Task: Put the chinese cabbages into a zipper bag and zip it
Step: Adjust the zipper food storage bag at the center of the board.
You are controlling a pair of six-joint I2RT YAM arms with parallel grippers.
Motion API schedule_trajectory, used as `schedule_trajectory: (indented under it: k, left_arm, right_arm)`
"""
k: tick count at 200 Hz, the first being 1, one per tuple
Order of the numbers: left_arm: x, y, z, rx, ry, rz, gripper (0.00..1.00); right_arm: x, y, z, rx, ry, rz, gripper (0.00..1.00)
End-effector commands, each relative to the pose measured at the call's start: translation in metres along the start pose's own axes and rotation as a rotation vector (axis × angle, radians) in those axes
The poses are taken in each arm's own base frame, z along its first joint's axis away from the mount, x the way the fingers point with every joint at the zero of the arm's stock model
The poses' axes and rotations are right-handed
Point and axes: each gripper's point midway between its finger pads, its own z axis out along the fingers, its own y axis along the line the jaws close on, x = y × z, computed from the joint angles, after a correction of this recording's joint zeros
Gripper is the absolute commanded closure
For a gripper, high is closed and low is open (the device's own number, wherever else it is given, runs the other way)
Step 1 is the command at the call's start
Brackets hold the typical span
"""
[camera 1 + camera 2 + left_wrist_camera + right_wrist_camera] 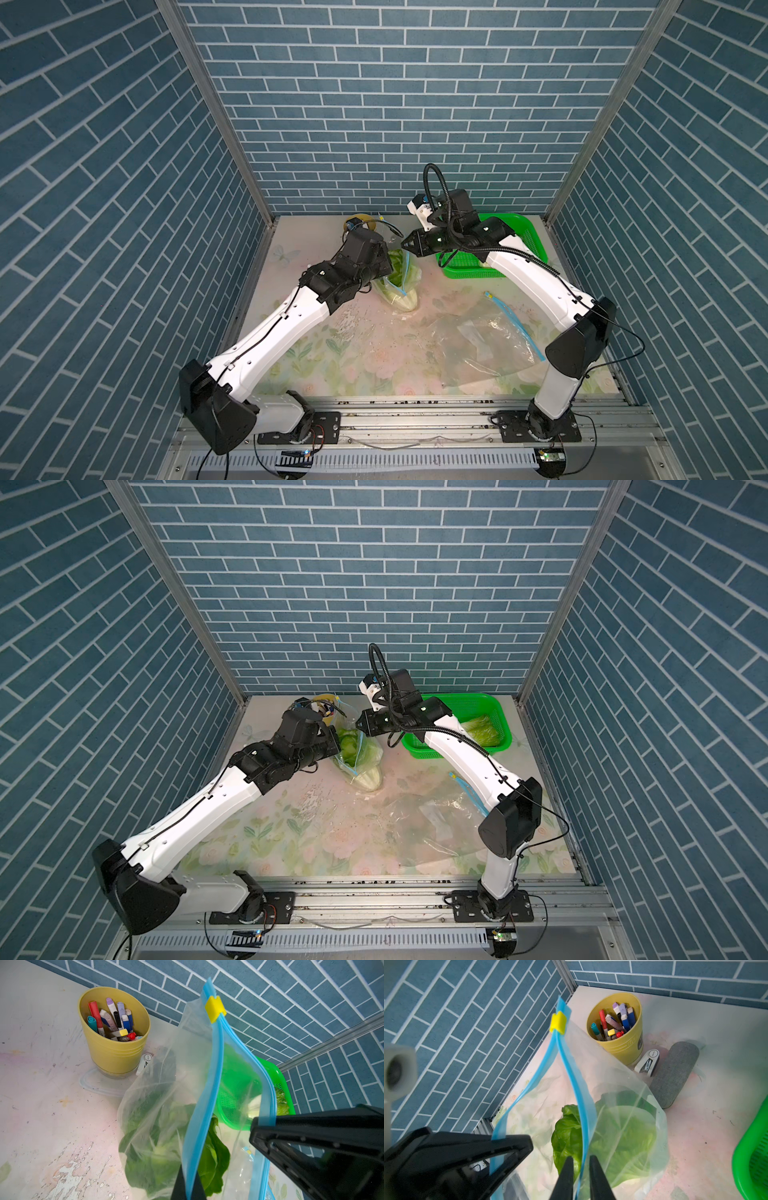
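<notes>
While left fingers are clamping one blue lip of the zipper bag, right fingers standing slightly parted around the other lip, one chinese cabbage sitting inside

Blue brick-pattern walls on three sides — worn floral tabletop, aluminium corner posts.

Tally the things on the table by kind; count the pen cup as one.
chinese cabbages: 2
zipper bags: 2
green basket: 1
yellow pen cup: 1
stapler: 1
grey case: 1
Total: 8
</notes>
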Motion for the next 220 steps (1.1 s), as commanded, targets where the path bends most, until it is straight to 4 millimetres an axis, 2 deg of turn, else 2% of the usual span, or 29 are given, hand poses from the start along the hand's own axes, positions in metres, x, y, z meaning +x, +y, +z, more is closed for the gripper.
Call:
schedule_trajectory:
  k: [1, 18, 35, 62, 83, 104, 124, 154, 190, 220]
  left_arm:
    - [-0.012, 0.003, -0.003, -0.015, -0.055, -0.019, 1.0]
    - [-0.012, 0.004, -0.001, -0.014, -0.059, -0.024, 1.0]
    - [-0.014, 0.004, 0.0, -0.013, -0.057, -0.034, 1.0]
    - [-0.017, 0.002, 0.001, -0.007, -0.069, -0.042, 1.0]
    - [-0.018, 0.002, 0.003, -0.01, -0.07, -0.054, 1.0]
    - [-0.018, 0.003, 0.004, -0.013, -0.077, -0.055, 1.0]
    - [-0.018, 0.005, 0.005, -0.021, -0.079, -0.056, 1.0]
    - [-0.018, 0.004, 0.007, -0.023, -0.075, -0.054, 1.0]
    - [-0.017, 0.004, 0.009, -0.019, -0.073, -0.058, 1.0]
    - [-0.018, 0.003, 0.008, -0.013, -0.075, -0.06, 1.0]
  right_arm:
    - [-0.01, 0.012, -0.036, 0.034, -0.078, -0.074, 0.7]
    - [-0.007, 0.013, -0.051, 0.059, -0.112, -0.079, 0.58]
    - [0.001, 0.011, -0.065, 0.1, -0.131, -0.083, 0.51]
    - [0.023, 0.012, -0.078, 0.131, -0.131, -0.099, 0.49]
    - [0.045, 0.017, -0.079, 0.125, -0.125, -0.12, 0.47]
    - [0.071, 0.02, -0.073, 0.128, -0.078, -0.134, 0.46]
    - [0.094, 0.034, -0.059, 0.098, -0.034, -0.179, 0.45]
    - [0.113, 0.054, -0.045, 0.109, -0.017, -0.275, 0.43]
    - [0.113, 0.05, -0.022, 0.181, -0.007, -0.292, 0.43]
    - [0.106, 0.045, -0.01, 0.213, -0.053, -0.309, 0.48]
